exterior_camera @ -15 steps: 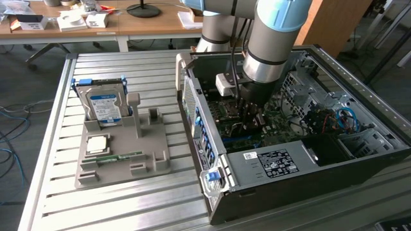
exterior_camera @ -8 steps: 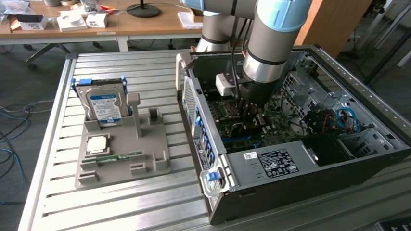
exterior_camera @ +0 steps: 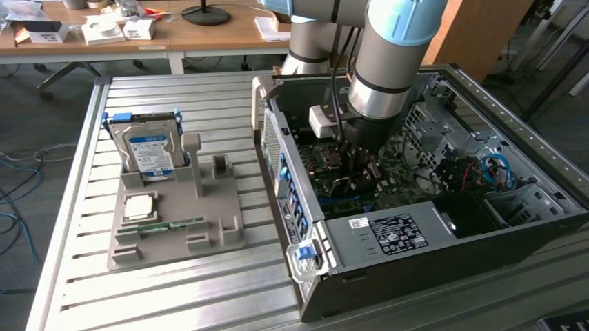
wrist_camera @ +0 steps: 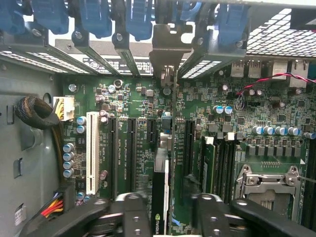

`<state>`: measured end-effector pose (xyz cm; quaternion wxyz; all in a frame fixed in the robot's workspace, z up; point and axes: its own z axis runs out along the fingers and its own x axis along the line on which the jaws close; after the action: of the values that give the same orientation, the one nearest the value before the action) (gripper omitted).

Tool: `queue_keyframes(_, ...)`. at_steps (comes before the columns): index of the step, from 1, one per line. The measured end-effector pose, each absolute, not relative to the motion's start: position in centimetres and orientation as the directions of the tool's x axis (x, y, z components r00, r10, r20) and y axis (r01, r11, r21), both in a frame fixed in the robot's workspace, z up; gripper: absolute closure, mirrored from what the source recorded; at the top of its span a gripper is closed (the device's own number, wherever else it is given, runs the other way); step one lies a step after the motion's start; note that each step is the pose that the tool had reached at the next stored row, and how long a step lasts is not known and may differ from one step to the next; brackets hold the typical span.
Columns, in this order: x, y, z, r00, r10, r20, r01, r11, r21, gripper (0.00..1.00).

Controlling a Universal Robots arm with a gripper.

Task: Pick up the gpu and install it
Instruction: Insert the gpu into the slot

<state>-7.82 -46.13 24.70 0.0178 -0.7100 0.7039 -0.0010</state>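
One gpu (wrist_camera: 159, 197) stands inside the computer case (exterior_camera: 460, 256), gripper (wrist_camera: 174, 203) spread around it.

gpu (wrist_camera: 160, 197) cut off at the frame edge, gripper (wrist_camera: 170, 217) cropped too, motherboard (exterior_camera: 405, 174) partly behind arm (exterior_camera: 387, 62)

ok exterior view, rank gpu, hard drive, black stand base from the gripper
1. gpu, inside the case at the gripper.
2. hard drive, upright in the grey holder, exterior view's left.
3. black stand base, on the back desk.

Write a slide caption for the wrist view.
The gpu stands edge-on on the motherboard, open gripper straddling it inside the computer case.
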Motion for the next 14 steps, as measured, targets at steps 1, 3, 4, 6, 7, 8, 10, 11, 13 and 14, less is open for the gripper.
queue_keyframes(1,-7.82,-46.13,24.7,0.009,-1.0,-0.024,-1.0,-0.008,-0.027,0.61)
queue_keyframes(3,-7.82,-46.13,24.71,0.009,-1.0,-0.023,-1.0,-0.008,-0.027,0.55)
queue_keyframes(4,-7.82,-46.13,24.71,0.009,-1.0,-0.023,-1.0,-0.008,-0.027,0.55)
queue_keyframes(6,-7.82,-46.13,24.71,0.009,-1.0,-0.024,-1.0,-0.008,-0.027,0.55)
queue_keyframes(7,-7.82,-46.12,24.71,0.009,-1.0,-0.023,-1.0,-0.008,-0.027,0.55)
queue_keyframes(8,-7.81,-46.12,24.74,0.009,-1.0,-0.024,-1.0,-0.008,-0.027,0.55)
queue_keyframes(10,-7.82,-46.12,24.84,0.009,-1.0,-0.023,-1.0,-0.008,-0.027,0.55)
queue_keyframes(11,-7.82,-46.12,24.92,0.009,-1.0,-0.023,-1.0,-0.008,-0.027,0.55)
queue_keyframes(13,-7.82,-46.12,25.17,0.009,-1.0,-0.023,-1.0,-0.008,-0.027,0.55)
queue_keyframes(14,-7.82,-46.12,25.34,0.009,-1.0,-0.023,-1.0,-0.008,-0.027,0.55)
